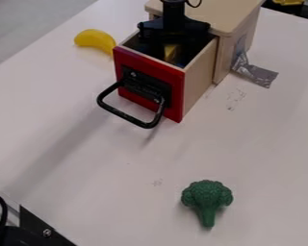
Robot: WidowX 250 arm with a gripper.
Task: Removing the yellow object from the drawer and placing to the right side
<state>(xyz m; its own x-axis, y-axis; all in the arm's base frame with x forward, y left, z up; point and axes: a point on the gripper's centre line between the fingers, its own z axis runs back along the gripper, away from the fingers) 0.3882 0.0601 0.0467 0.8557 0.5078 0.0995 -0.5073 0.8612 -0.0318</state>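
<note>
Camera view: inside the drawer (198,72), the yellow object (171,51) is seen below the claw (173,35); whether it is gripped cannot be told.

Bright, diffuse light washes the white surface (266,144) before me. A broad, soft-edged shadow stretches from the red-fronted drawer (175,96) toward the lower left, so the light seems to come from the upper right. Beneath my hand (173,32) the drawer's inside is dark; the broccoli (207,194) casts a faint shadow.
</note>
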